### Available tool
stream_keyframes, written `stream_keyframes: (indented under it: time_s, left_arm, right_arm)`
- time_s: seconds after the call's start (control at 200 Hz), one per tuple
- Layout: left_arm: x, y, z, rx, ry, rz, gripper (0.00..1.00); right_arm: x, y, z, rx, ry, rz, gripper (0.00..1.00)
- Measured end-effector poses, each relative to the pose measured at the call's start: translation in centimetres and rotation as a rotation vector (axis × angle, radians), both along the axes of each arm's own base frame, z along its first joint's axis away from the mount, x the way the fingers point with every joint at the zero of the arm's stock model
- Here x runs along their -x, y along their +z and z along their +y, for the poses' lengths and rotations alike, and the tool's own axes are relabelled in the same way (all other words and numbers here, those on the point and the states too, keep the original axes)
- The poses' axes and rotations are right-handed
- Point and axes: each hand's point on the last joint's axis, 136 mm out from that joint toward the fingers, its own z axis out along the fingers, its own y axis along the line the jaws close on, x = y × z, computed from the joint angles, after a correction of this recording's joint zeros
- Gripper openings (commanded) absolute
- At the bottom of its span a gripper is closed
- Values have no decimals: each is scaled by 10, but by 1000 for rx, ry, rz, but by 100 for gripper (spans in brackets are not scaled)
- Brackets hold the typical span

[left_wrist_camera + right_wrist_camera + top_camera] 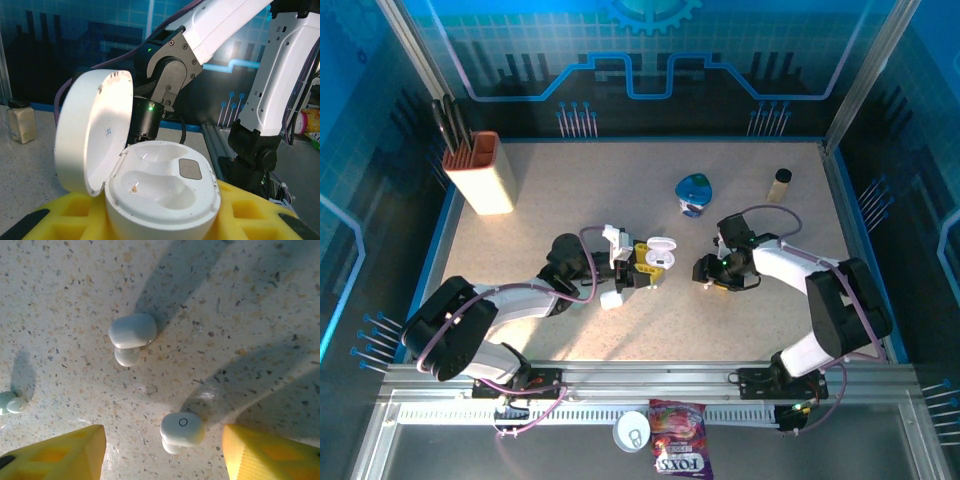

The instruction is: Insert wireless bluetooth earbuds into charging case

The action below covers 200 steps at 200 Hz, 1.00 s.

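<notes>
Now, left gripper [647,265] tight on the open white case [162,200]; right gripper [165,449] slack, jaws wide astride one earbud [182,429].

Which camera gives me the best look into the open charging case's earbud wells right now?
Left wrist view: the charging case sits close up, lid raised, both wells visibly empty. In the top external view it is just a small white shape, wells unreadable.

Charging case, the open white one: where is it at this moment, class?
In the top view the charging case is near the middle of the table, held in the left gripper, with the right gripper just beyond it.
</notes>
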Motion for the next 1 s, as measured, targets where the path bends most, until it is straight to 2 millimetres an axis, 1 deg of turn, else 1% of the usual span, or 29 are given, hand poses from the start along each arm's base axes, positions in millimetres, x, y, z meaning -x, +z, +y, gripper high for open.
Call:
stream_keyframes:
  time_s: [0.07, 0.265, 0.475, 0.615, 0.695, 0.83, 1.0]
  left_arm:
    - [0, 0, 0, -2, 0, 1, 37]
    - [2, 4, 2, 3, 0, -12, 37]
    - [4, 0, 3, -7, 1, -14, 37]
    - [2, 0, 3, -6, 10, -12, 39]
    - [-2, 0, 5, -5, 27, -8, 39]
    - [-11, -1, 13, 1, 74, 15, 39]
    - [-26, 5, 27, 32, 160, 33, 39]
  right_arm:
    - [-3, 1, 1, -2, 0, 0, 62]
    - [-11, 6, 13, -22, 26, -25, 59]
    - [-19, 10, 17, -28, 28, -42, 59]
    - [-20, 11, 21, -44, 33, -37, 61]
    - [-25, 16, 22, -38, 44, -52, 64]
    - [-33, 28, 21, 45, 90, -112, 66]
    - [-26, 41, 16, 274, 195, -176, 67]
